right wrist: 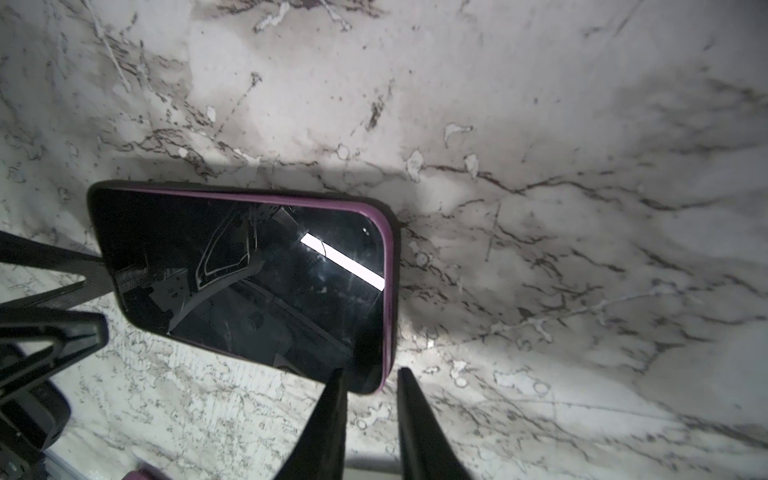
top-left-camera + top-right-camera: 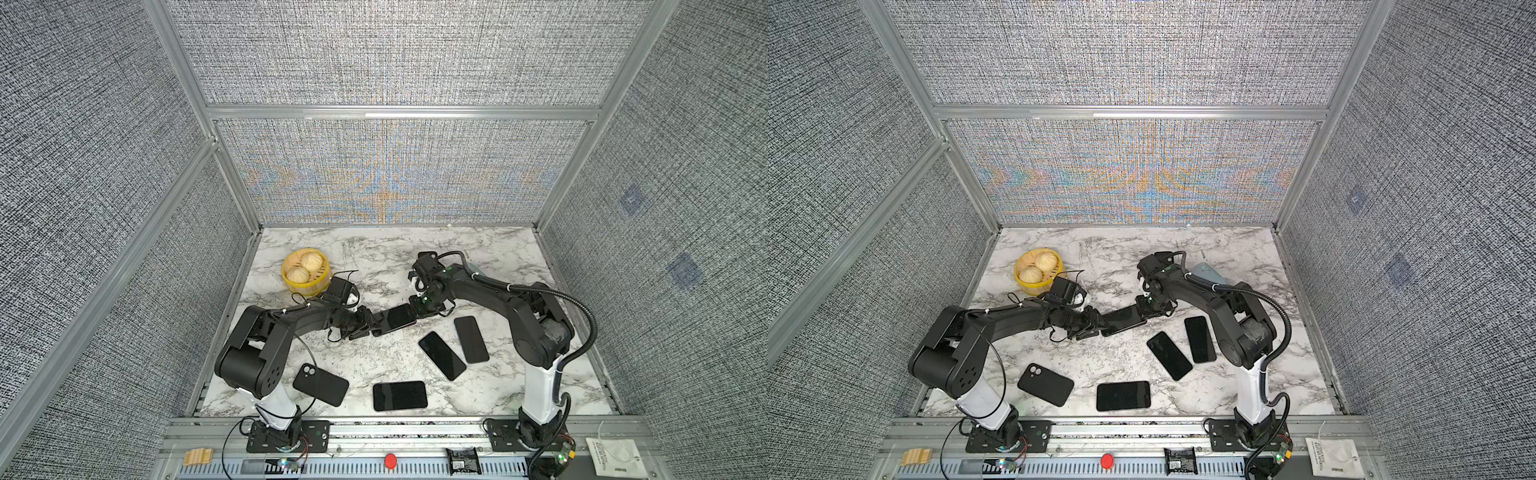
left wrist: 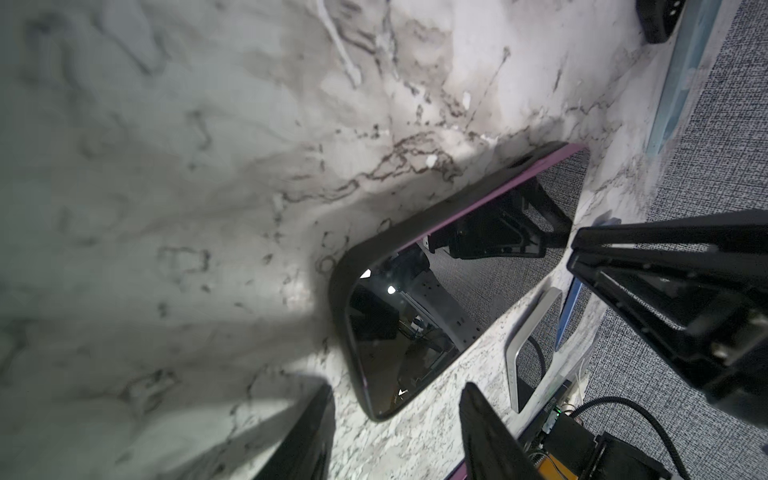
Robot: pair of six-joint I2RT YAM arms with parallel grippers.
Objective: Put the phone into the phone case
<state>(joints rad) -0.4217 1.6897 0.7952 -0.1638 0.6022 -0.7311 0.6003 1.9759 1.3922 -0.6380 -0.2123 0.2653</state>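
Observation:
The phone [image 2: 400, 316] has a dark screen and a purple rim. It lies in a black phone case [image 3: 345, 270] at mid-table, between both grippers. The purple rim [image 1: 388, 291] shows above the case's edge along one long side and one end. My left gripper [image 3: 397, 390] is open, its fingers wide apart on either side of the phone's [image 3: 415, 316] near corner without touching it. My right gripper [image 1: 370, 374] stands narrowly open astride the opposite corner of the phone [image 1: 249, 270]. One finger overlaps the screen and bare table shows between the rim and the other. In both top views the grippers [image 2: 376, 326] [image 2: 417, 309] meet the phone [image 2: 1124, 319] end to end.
Two dark phones [image 2: 441, 355] [image 2: 471, 340] lie near the right arm and a third [image 2: 400, 395] lies by the front edge. A black case with a camera cut-out [image 2: 320, 384] is at front left. A yellow steamer with buns [image 2: 305, 270] stands at back left, and a pale blue item [image 2: 1210, 272] lies behind the right arm.

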